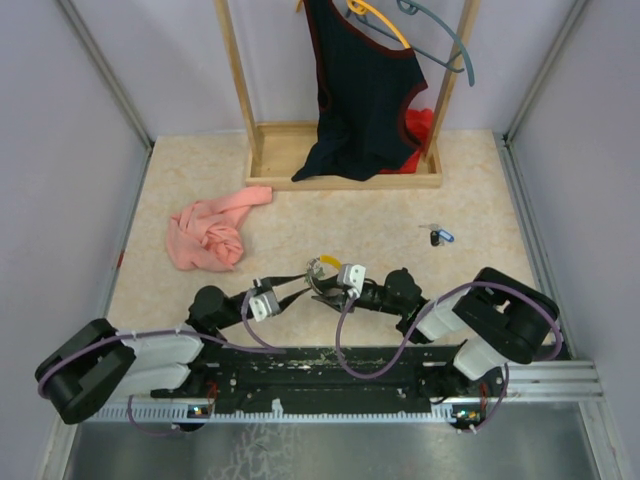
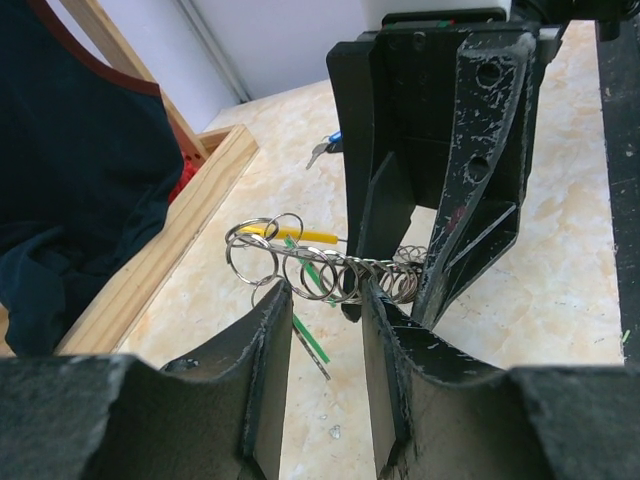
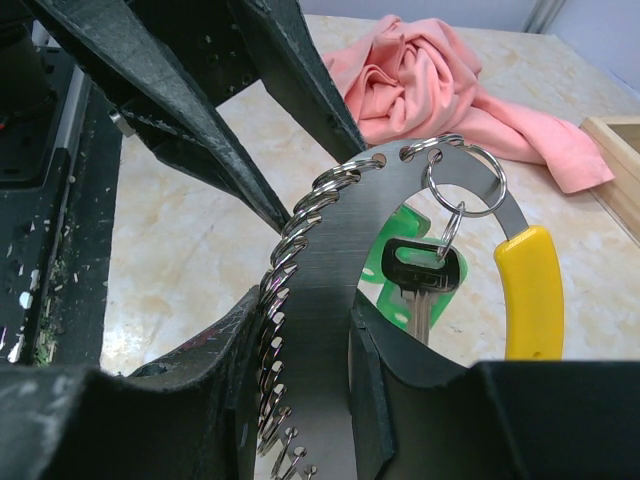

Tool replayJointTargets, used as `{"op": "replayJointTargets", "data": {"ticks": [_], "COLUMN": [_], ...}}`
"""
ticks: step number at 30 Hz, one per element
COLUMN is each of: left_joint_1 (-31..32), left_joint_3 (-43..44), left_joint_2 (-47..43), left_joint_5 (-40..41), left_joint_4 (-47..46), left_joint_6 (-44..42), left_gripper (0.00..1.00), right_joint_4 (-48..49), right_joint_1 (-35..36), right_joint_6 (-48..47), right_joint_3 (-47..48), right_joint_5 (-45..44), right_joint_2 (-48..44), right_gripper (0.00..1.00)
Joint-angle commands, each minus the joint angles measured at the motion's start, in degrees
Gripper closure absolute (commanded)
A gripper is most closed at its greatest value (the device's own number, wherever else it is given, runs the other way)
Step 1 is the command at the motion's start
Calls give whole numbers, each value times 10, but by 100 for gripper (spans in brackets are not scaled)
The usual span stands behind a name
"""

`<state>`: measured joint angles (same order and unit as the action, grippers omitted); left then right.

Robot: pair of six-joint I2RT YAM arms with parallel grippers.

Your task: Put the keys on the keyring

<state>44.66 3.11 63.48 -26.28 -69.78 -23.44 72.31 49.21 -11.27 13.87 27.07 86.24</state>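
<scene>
The keyring [image 3: 330, 250] is a flat steel arc with a yellow piece [image 3: 530, 290] and a row of small split rings along its edge. My right gripper [image 3: 310, 310] is shut on its band. A black-headed key [image 3: 420, 268] and a green key [image 3: 395, 232] hang from one ring. In the left wrist view, my left gripper [image 2: 320, 300] stands open just short of the row of rings [image 2: 330, 270], with the green key [image 2: 312, 340] dangling beyond its tips. From above, both grippers meet at the keyring [image 1: 325, 263]. Two more keys [image 1: 440, 237], blue and black, lie on the table to the right.
A crumpled pink cloth [image 1: 210, 230] lies at the left. A wooden rack [image 1: 345, 180] at the back holds a dark top [image 1: 365, 90] and hangers, with a red cloth [image 1: 420, 125] in its base. Walls close both sides.
</scene>
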Motion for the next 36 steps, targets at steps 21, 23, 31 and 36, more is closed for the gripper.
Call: {"op": "replayJointTargets", "data": {"ticks": [21, 23, 31, 36], "left_joint_1": [4, 4, 4, 4], "left_joint_3": [6, 4, 0, 2], "left_joint_2": [-4, -10, -42, -66], "left_joint_5": [53, 49, 22, 7], "left_joint_4": [-50, -44, 21, 64], "left_joint_6": [3, 2, -13, -23], "left_gripper": [68, 63, 59, 55], "right_joint_4": [34, 34, 18, 13], "right_joint_1": [-5, -5, -5, -5], "right_joint_6": [11, 10, 6, 2], "right_joint_3": [18, 17, 16, 15], "right_joint_5": [28, 27, 22, 19], "right_joint_2": [-14, -14, -16, -19], "right_gripper": [100, 100, 100, 100]}}
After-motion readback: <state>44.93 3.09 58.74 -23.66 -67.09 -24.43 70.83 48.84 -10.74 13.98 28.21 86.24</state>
